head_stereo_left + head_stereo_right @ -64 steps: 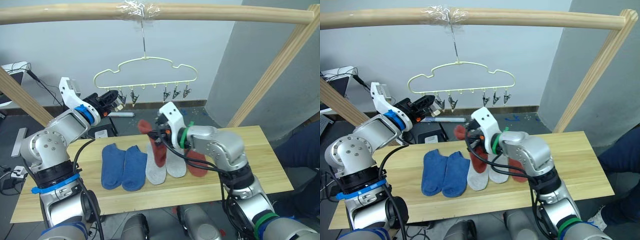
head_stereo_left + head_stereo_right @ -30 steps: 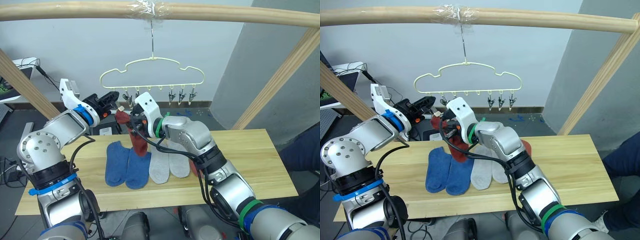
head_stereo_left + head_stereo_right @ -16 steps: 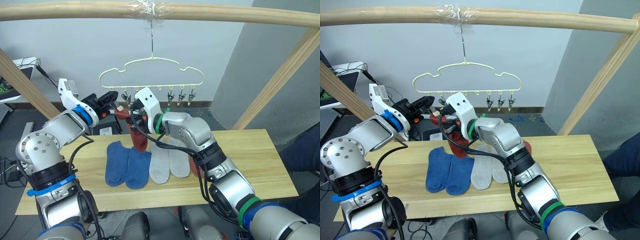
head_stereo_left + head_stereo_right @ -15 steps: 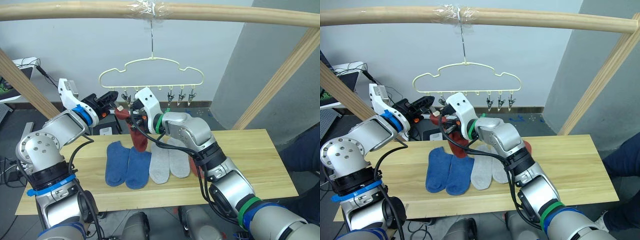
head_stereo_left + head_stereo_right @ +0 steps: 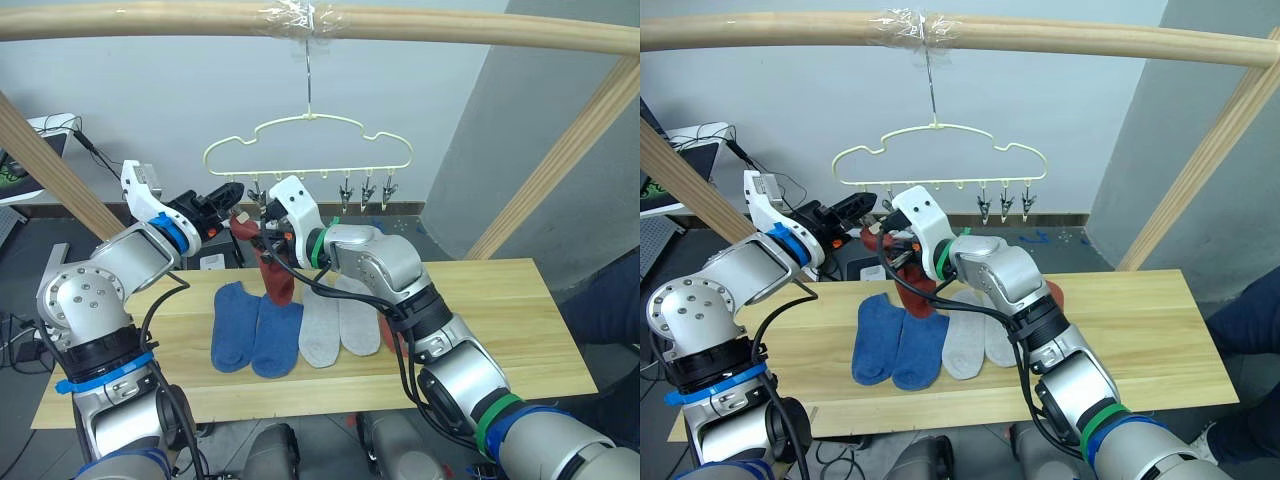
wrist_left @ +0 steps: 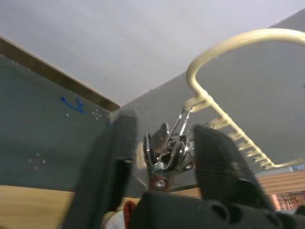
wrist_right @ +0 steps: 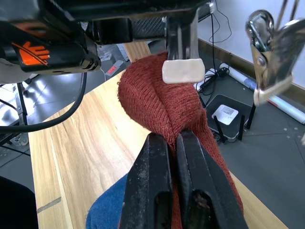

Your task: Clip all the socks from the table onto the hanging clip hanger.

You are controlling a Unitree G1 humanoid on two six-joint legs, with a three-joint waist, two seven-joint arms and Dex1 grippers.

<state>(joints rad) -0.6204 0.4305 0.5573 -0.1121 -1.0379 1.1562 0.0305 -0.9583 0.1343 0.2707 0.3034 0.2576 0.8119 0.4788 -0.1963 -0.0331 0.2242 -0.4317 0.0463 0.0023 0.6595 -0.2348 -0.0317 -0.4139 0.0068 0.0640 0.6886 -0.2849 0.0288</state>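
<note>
Now one red sock (image 5: 270, 265) hangs in the air above the table (image 5: 480, 330), pinched near its upper end by the right gripper (image 7: 172, 148), whose two black fingers are pressed tight together on the knit with the cloth bulging out above them. The sock's top sits right under the leftmost clip (image 5: 238, 211) of the hanger (image 5: 310, 140), and its lower part dangles just over the blue socks (image 5: 256, 325). The left gripper (image 5: 222, 196) is raised at that same end of the hanger; in the left wrist view its fingers (image 6: 220, 157) stand spread on either side of the metal clip (image 6: 164, 152), close to it, though whether they press it cannot be told. The hanger is pale yellow wire, hooked on a taped spot of the wooden pole (image 5: 420, 25) overhead, with a row of small grey clips along its lower bar, the three right-hand ones (image 5: 367, 190) hanging bare. On the table the two blue socks lie side by side, touching, with the two grey socks (image 5: 328, 325) just to their right, also side by side. A second red sock (image 5: 1050, 296) lies beyond the grey pair, mostly hidden behind the right arm. A grey partition (image 5: 540, 120) stands at the back right.
</note>
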